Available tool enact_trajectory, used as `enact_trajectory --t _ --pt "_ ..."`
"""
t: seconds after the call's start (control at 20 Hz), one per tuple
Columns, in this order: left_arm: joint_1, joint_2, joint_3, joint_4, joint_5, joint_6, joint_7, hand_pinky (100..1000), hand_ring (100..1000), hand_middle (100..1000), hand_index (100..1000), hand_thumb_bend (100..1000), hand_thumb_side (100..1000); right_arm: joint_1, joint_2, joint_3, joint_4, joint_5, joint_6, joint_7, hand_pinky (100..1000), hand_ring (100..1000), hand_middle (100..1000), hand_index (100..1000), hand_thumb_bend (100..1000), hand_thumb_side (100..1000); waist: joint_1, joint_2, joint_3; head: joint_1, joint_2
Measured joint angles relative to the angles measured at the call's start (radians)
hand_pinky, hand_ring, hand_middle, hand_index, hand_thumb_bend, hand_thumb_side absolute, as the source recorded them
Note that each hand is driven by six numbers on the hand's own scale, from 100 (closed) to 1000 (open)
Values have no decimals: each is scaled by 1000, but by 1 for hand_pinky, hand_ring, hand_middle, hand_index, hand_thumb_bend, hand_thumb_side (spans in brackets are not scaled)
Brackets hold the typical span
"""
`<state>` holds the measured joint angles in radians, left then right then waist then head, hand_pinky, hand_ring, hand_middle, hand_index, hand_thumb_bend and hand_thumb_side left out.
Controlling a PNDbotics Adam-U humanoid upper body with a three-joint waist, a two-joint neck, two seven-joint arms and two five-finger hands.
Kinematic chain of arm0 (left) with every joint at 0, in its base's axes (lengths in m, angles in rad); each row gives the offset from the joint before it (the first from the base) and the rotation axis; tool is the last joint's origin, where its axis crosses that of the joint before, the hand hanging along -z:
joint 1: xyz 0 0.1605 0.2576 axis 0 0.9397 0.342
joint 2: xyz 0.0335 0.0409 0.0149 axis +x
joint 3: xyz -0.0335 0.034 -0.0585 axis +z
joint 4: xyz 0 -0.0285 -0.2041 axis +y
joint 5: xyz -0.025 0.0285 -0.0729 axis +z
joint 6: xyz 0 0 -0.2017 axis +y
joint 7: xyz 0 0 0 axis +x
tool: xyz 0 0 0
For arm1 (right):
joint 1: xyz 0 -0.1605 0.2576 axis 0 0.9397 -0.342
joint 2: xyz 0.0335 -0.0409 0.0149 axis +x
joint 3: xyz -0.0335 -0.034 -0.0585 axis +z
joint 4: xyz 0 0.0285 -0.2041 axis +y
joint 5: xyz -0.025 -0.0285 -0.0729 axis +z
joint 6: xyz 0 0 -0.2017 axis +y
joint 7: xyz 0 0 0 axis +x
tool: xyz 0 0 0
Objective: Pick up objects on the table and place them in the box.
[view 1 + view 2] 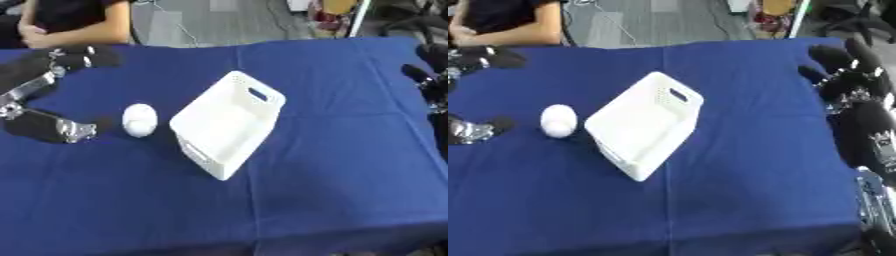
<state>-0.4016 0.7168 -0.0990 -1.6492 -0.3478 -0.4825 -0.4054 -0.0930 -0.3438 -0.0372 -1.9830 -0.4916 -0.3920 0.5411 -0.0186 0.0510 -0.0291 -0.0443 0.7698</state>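
Right now my left hand [48,95] sits spread wide at the left of the bench [350,165], fingers up near the far edge and thumb down by the near side, with nothing in it. The white egg-shaped object [139,120] lies on the blue cloth just beyond my thumb tip, apart from it, and just beside the left wall of the white box [229,122], which looks empty and stands askew with one corner towards me.

What worries me first is the shape of that object: rounded and smooth, so if my thumb or fingers [87,56] meet it unevenly it could roll off, most likely up against the box wall, where I would have little room to close round it. Nudging it that way could also shove the light box across the cloth. The cloth itself may bunch under my thumb if I drag along it. Then the lift: I judge the object could slip out as I carry it over the rim, or clip the rim and drop outside.

My right hand [846,75] rests at the far right edge, fingers relaxed and holding nothing, well apart from all this.
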Motion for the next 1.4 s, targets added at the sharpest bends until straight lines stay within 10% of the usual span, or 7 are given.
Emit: enact_trajectory --t 1.4 --pt "-149 -90 -116 290 -141 -84 -121 807 838 861 932 547 679 0 0 1 0 -8 2 11 949 996 888 1000 194 586 -5 -1 0 0 0"
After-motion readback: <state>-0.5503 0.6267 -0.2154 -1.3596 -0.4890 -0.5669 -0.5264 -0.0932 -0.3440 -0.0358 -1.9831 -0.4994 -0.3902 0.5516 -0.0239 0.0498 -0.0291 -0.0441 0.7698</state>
